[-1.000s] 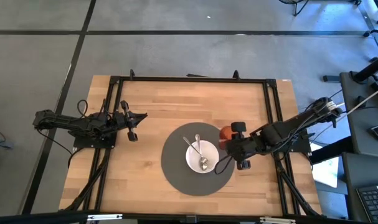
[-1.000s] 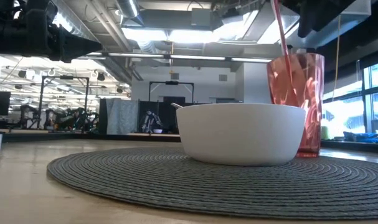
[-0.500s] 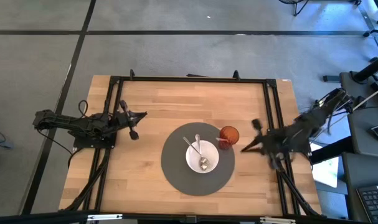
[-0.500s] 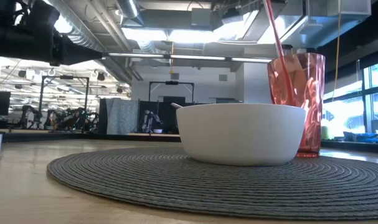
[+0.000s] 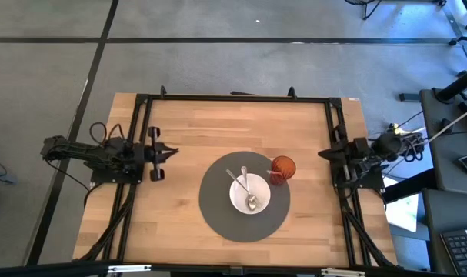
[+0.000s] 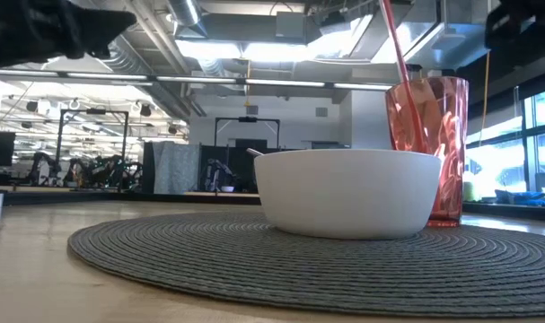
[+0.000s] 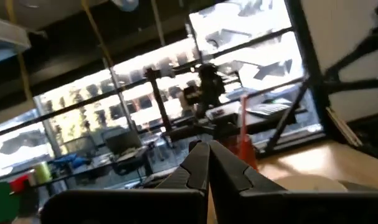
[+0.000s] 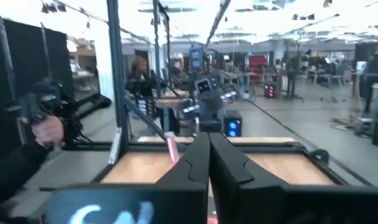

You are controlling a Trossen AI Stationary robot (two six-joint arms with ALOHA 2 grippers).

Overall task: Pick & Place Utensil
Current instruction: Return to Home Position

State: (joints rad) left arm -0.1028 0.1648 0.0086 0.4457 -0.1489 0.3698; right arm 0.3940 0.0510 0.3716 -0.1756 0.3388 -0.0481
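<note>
place setting looks complete. white bowl (image 5: 248, 197) sits near the middle of the round gray mat (image 5: 218, 217). two metal utensils (image 5: 243, 187) lie inside it, where they cannot roll off. orange cup (image 5: 282, 166) stands upright on the mat just beside the bowl, on the right arm's side. the straw (image 6: 397, 43) leans inside the cup against its rim.

nothing is held. left gripper (image 5: 171, 151) sits at the left edge of the table (image 5: 218, 123) and right gripper (image 5: 322, 154) at the right edge. both are well apart from the mat, judged a parked pose clear of the setting. wrist views show each gripper's fingers pressed together at the tips, with nothing between them.
</note>
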